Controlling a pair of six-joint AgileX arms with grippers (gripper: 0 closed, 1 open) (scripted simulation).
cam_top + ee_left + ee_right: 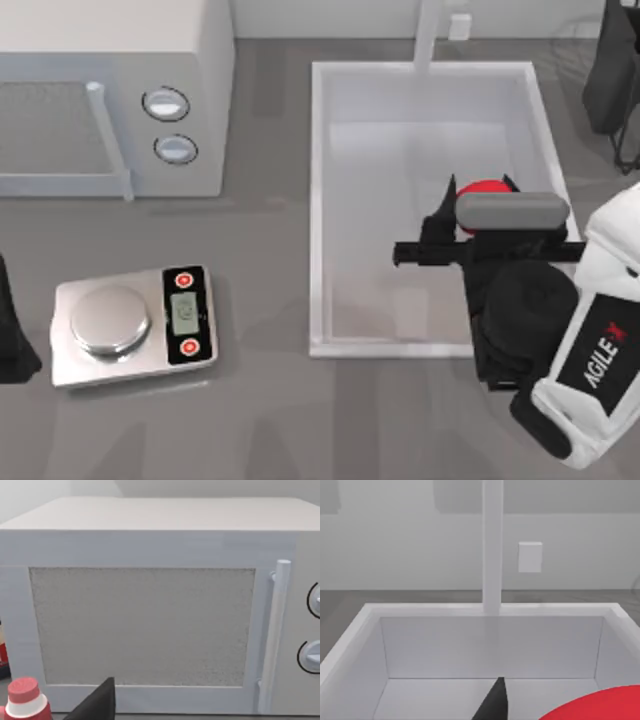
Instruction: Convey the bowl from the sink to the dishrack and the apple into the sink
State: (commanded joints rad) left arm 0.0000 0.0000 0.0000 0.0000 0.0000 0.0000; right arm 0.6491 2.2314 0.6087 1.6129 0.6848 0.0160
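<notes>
Top view: right gripper (481, 188) holds apple (485, 188) over sink (318, 200).

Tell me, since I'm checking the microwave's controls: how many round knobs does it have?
2, both on the microwave front panel's right side: one knob farther back, the other knob nearer the scale.

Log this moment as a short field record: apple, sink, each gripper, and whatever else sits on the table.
apple: red, over the right part of the basin, partly hidden by the right arm's wrist
sink: white basin at the table's right half, faucet at its far rim
right gripper: over the sink at the apple; finger state unclear
left gripper: parked at the table's left edge
microwave: far left, door shut
scale: near left, silver plate bare
bowl: not assessed
</notes>
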